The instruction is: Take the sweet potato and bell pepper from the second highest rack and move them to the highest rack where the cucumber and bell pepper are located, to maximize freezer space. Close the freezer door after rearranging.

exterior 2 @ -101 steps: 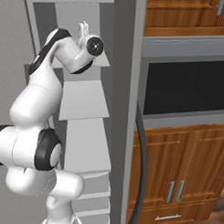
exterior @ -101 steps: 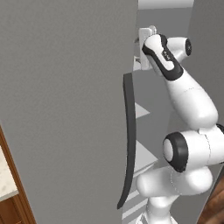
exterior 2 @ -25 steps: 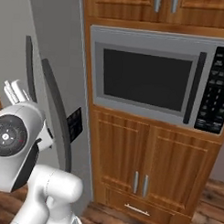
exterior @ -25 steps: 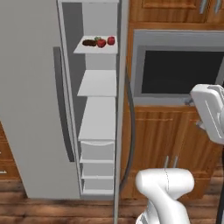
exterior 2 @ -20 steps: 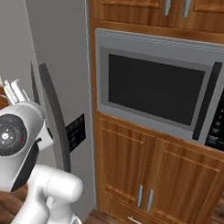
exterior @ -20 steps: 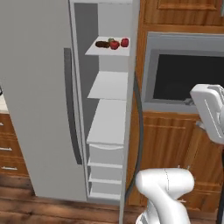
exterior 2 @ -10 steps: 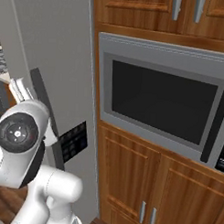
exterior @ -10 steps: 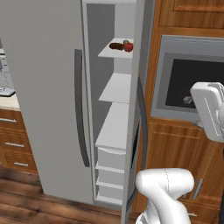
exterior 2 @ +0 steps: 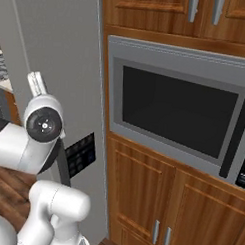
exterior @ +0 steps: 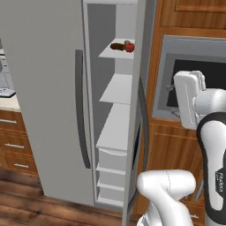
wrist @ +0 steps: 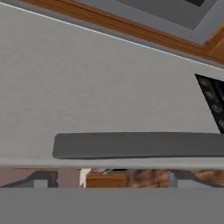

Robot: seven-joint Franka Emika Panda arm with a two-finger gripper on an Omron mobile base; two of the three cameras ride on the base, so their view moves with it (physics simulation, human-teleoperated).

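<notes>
One freezer (exterior: 53,88) is standing in the left base view, with one freezer door (exterior: 44,97) hanging open and carrying one long dark handle (exterior: 81,114). Two flat inner shelves (exterior: 118,88) are showing bare beneath one upper shelf (exterior: 112,52). On that upper shelf at least three items are sitting: one dark elongated vegetable (exterior: 117,46), one red bell pepper (exterior: 129,46) and something green behind the pepper. One wall oven (exterior 2: 180,111) is showing beside it.

So the view is rolled sideways here. A big flat matte-grey door panel (wrist: 100,83) spans most of it, with 1 long dark handle bar (wrist: 140,145) running across its lower part. A black dispenser panel (wrist: 214,105) pokes in at the right edge. Warm brown wood trim (wrist: 131,30) and a grey oven frame (wrist: 175,17) sit along the top.
</notes>
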